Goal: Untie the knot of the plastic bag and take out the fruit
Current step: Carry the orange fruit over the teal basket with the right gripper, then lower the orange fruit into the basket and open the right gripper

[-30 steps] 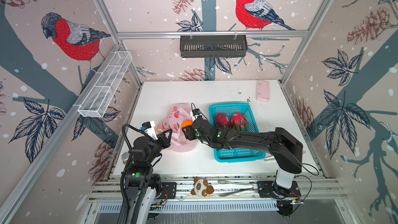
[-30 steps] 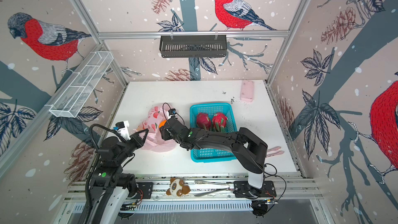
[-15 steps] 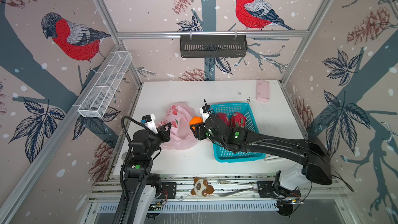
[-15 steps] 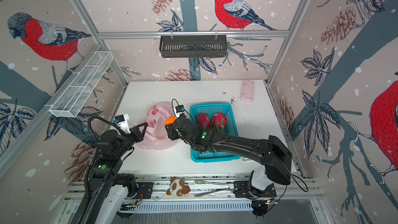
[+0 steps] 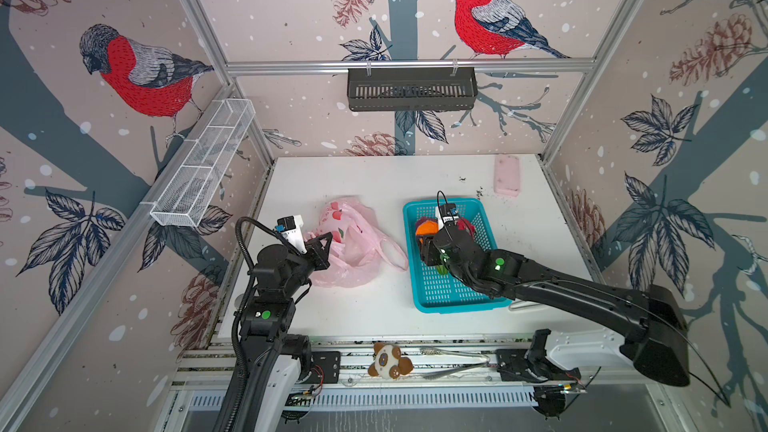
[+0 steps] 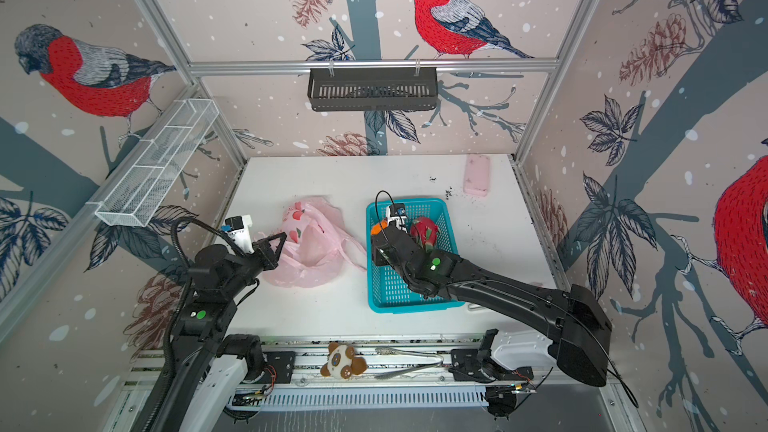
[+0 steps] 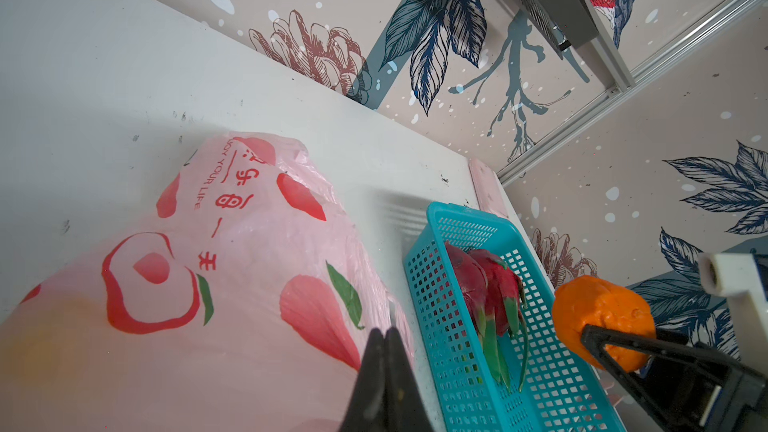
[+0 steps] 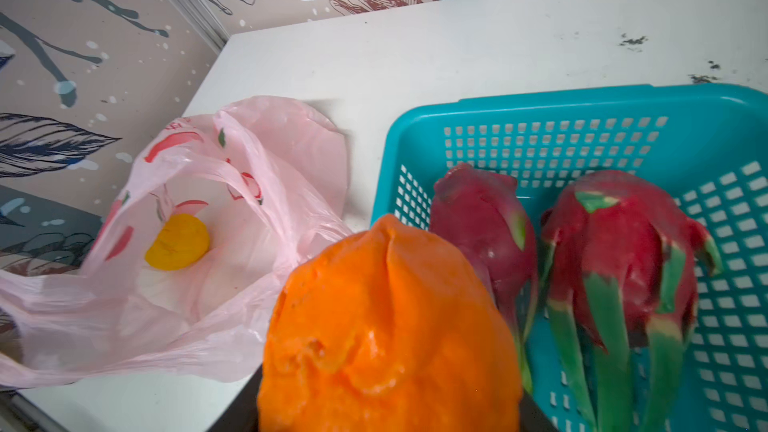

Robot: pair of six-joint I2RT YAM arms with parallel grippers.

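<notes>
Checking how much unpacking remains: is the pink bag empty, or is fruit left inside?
Not empty. The plastic bag gapes open, and the right wrist view shows a round yellow fruit lying inside it.

A teal perforated basket stood on the white table, with a small pink block well behind it near the far right corner. A black slotted rack hung on the rear rail, a white wire shelf ran along the left wall, and a brown-and-white plush toy lay on the front rail.
</notes>
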